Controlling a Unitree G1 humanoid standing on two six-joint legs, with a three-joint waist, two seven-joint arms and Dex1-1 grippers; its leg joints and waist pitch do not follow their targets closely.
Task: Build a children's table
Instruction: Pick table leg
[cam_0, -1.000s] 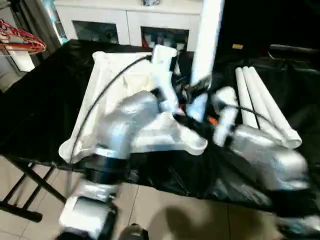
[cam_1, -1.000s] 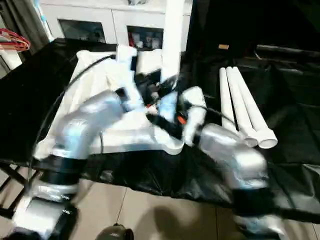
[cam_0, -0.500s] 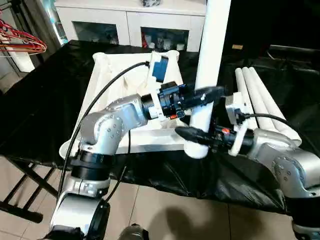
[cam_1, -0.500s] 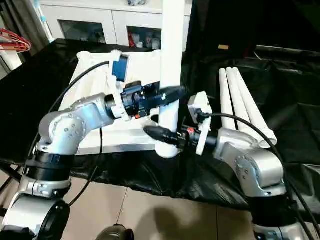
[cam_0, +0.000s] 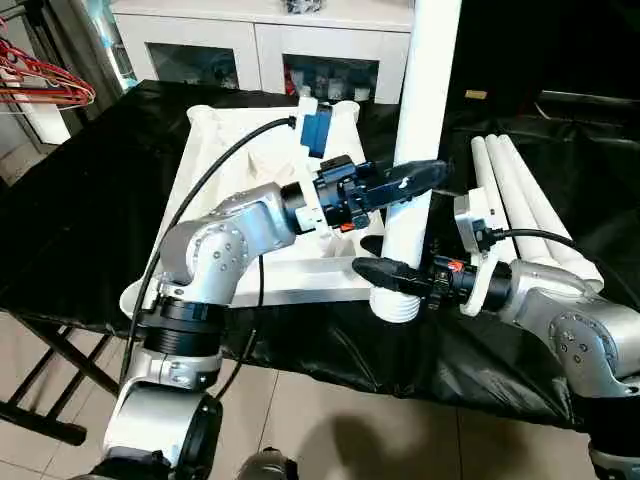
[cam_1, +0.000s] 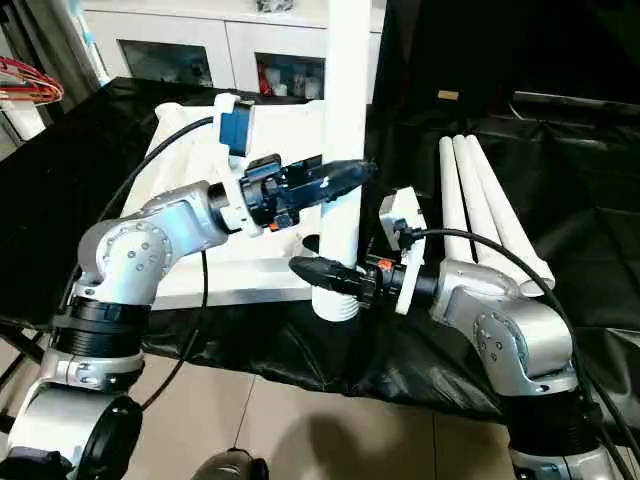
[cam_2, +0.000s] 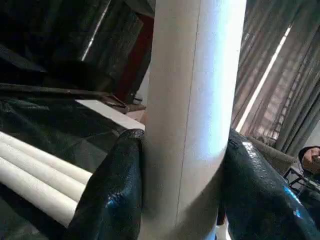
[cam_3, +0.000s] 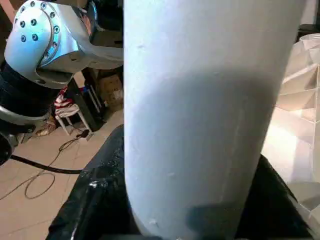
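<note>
I take the upright leg as my landmark. To its left lies the white table top, ribbed underside up, on the black-covered table, with a round corner socket at its far corner. My left arm reaches across that top, and my left gripper is closed around the upright leg partway up; in the left wrist view its black fingers press against both sides of the white tube. Lower on the same leg, just above its ribbed bottom end, my right gripper clasps it as well, with the right wrist view showing the tube between my two dark fingers. The leg stands near the top's near right corner; I cannot tell whether its end sits in a socket. To the right of the upright leg, three more white legs lie side by side on the black cover. Behind the leg stands a white cabinet with glass doors.
</note>
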